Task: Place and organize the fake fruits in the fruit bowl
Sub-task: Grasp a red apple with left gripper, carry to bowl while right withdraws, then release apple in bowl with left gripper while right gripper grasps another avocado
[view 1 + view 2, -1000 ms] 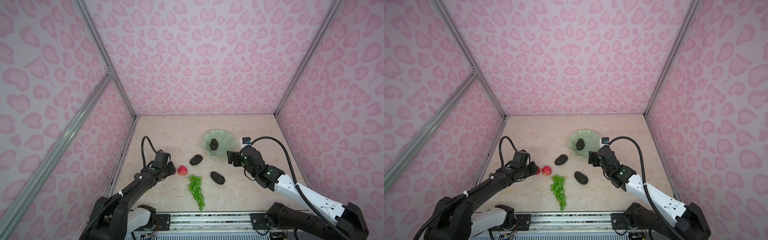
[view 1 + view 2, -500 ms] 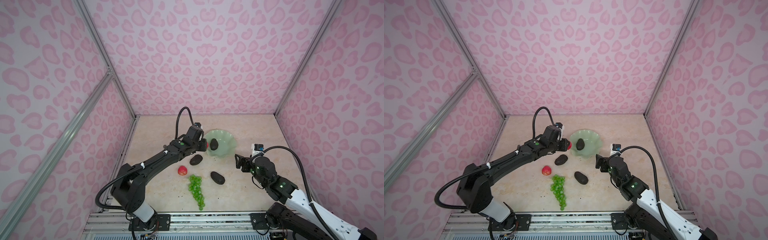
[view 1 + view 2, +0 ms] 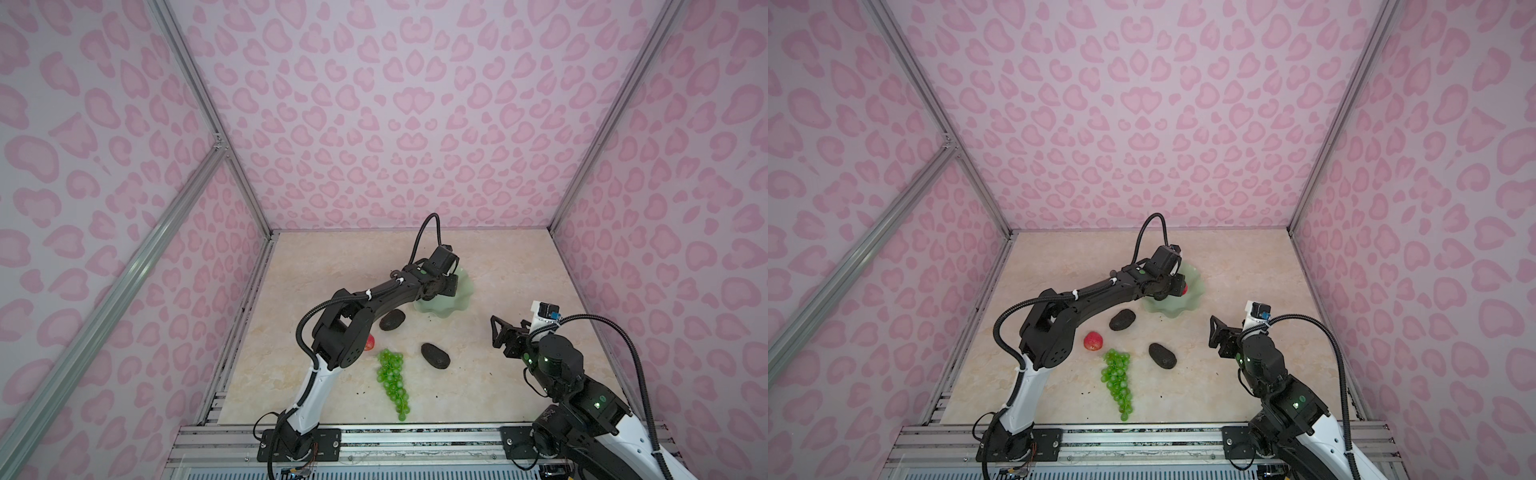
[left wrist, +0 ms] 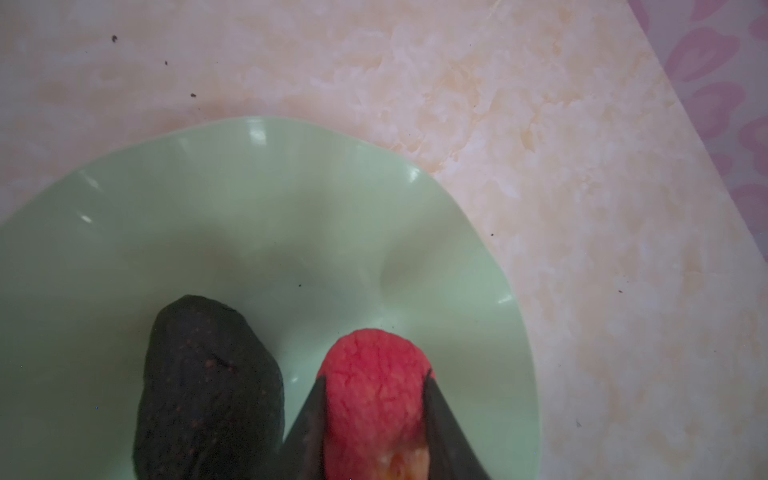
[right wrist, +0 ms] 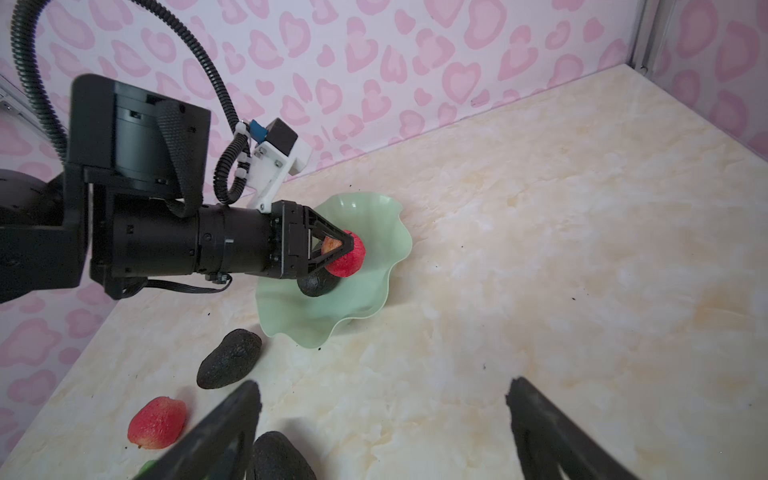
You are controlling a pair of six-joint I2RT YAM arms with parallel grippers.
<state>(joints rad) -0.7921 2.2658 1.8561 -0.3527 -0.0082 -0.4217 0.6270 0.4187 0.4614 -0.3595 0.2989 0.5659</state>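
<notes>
Half a second back the left arm was at the bowl's edge. Now it has reached in over it, while the right arm has drawn away toward its own side. The red apple (image 4: 374,399) is pinched between the fingers of the left tool (image 5: 341,250). It hangs over the inside of the fruit bowl (image 4: 257,187), just beside the avocado (image 4: 208,386) that already lies there (whether the apple touches the glaze, no view makes clear).

The step in hand looks to be the release. To do it well, lower until the apple all but rests on the bare floor of the bowl, on the free side away from the avocado. Then part the fingers slowly, so it settles rather than rolls toward the shallow wavy rim. Withdraw straight up afterwards, so neither fruit gets nudged.

Out on the counter (image 5: 582,249) wait a second apple (image 3: 1093,340), a loose avocado (image 3: 1122,319) near the bowl, another avocado (image 3: 1161,355) and the grape bunch (image 3: 1116,376). The right tool (image 5: 384,384) hovers spread wide and empty, well apart from the bowl.
</notes>
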